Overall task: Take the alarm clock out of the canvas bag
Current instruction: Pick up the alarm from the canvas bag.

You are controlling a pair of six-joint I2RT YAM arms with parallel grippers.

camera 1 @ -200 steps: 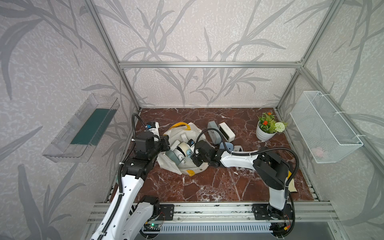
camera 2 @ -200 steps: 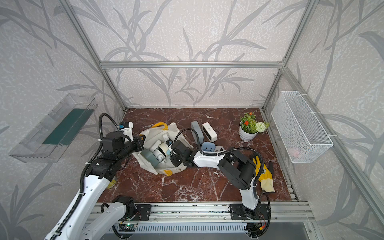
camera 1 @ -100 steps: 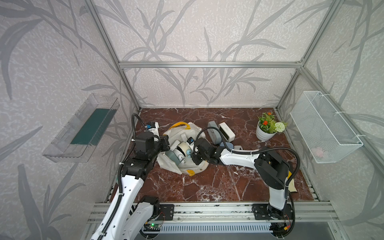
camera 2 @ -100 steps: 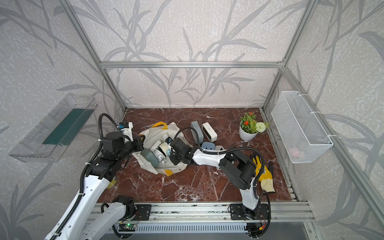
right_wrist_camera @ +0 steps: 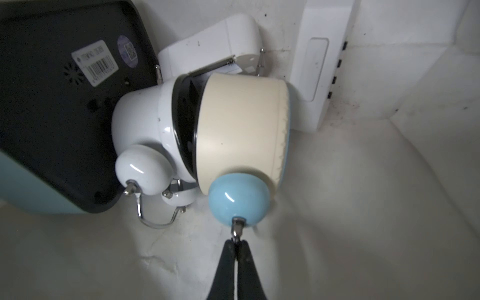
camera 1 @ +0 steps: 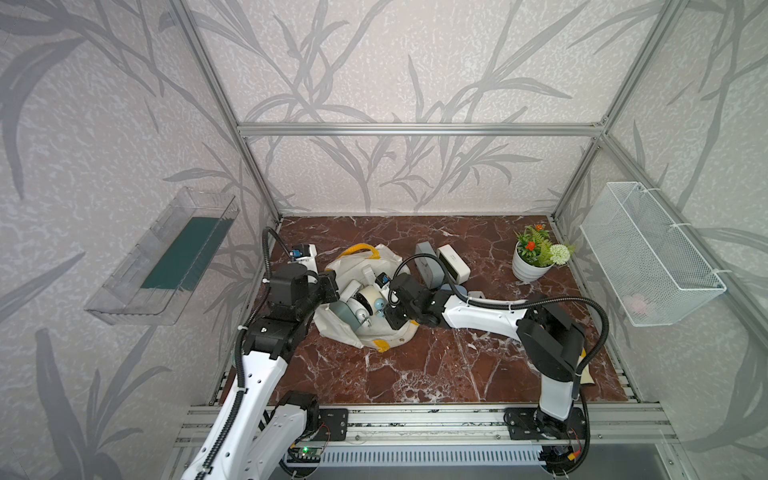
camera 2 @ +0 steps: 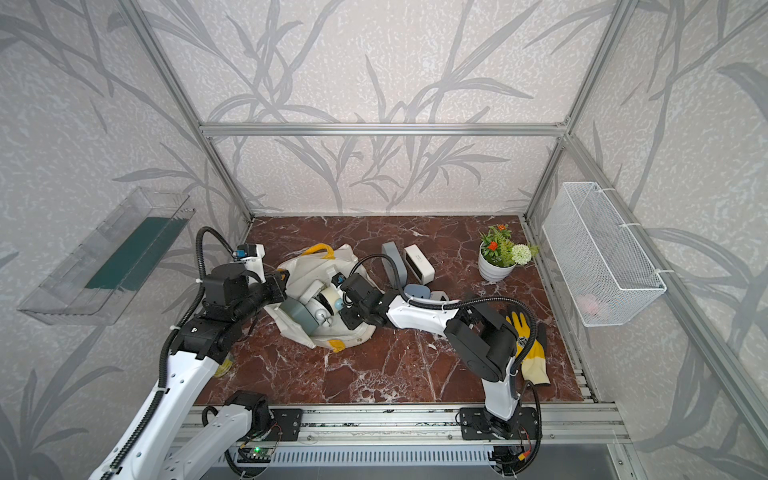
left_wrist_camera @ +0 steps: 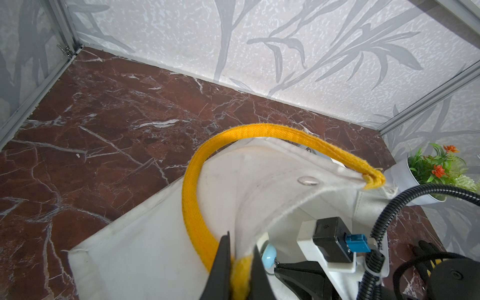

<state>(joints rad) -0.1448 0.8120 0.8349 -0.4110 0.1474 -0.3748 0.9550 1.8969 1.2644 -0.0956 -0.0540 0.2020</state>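
Observation:
The cream canvas bag (camera 1: 376,337) lies on its side on the marble floor, seen in both top views, mouth towards the right arm. My left gripper (left_wrist_camera: 240,257) is shut on the bag's yellow strap handle and holds the mouth up. Inside lies a cream alarm clock (right_wrist_camera: 241,124) with a light blue bell (right_wrist_camera: 239,200). My right gripper (right_wrist_camera: 235,242) reaches into the bag and is shut on the thin metal stud on that bell. In a top view the clock (camera 1: 368,299) shows in the bag's mouth.
Also in the bag: a white twin-bell clock (right_wrist_camera: 140,124), a teal clock with a black back (right_wrist_camera: 52,104), a white box clock (right_wrist_camera: 314,78). Outside stand a grey clock (camera 1: 428,257), a white clock (camera 1: 455,262), a potted plant (camera 1: 530,270), a glove (camera 2: 528,345).
My right gripper has moved slightly up and closed on the clock's metal stud. The left gripper has kept its hold on the handle.

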